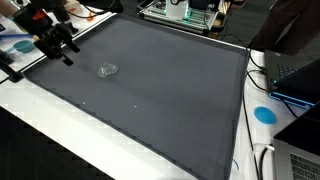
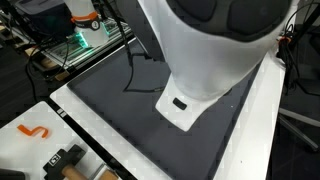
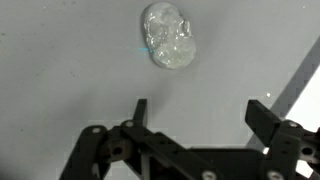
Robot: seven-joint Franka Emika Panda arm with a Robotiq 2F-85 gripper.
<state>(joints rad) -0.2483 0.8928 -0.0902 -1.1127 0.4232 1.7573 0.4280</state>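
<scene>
One big dark mat (image 1: 160, 95) covers most of the white table (image 1: 60, 140), and it shows in both exterior views. It looks flat and soft, with nothing tall on it. In an exterior view the robot's fat white arm reaches over the mat and hides a lot of it. Around the table I see a laptop (image 1: 295, 75), a metal frame with wires (image 1: 185, 12) at the far side, and a little blue disc (image 1: 264, 114) on the white edge.

Next comes the gripper (image 3: 197, 110). Its two black fingers (image 3: 140, 108) stand far apart, as wide as they go, and nothing is between them. It hangs over one corner of the mat (image 1: 66, 48) and does not touch it.

Smallest of all is the clear lump (image 3: 168, 36). It looks like scrunched shiny plastic, but I cannot tell for sure. It lies on the mat, ahead of the jaws and near them, not touching. In the wrist view it is out past the fingertips and not quite in the middle: it sits closer to the finger on the left of the picture. It is a bit longer than it is wide, and its long way points mostly away from the jaws, with a small tilt. In an exterior view the lump (image 1: 108, 70) sits alone on bare mat.
</scene>
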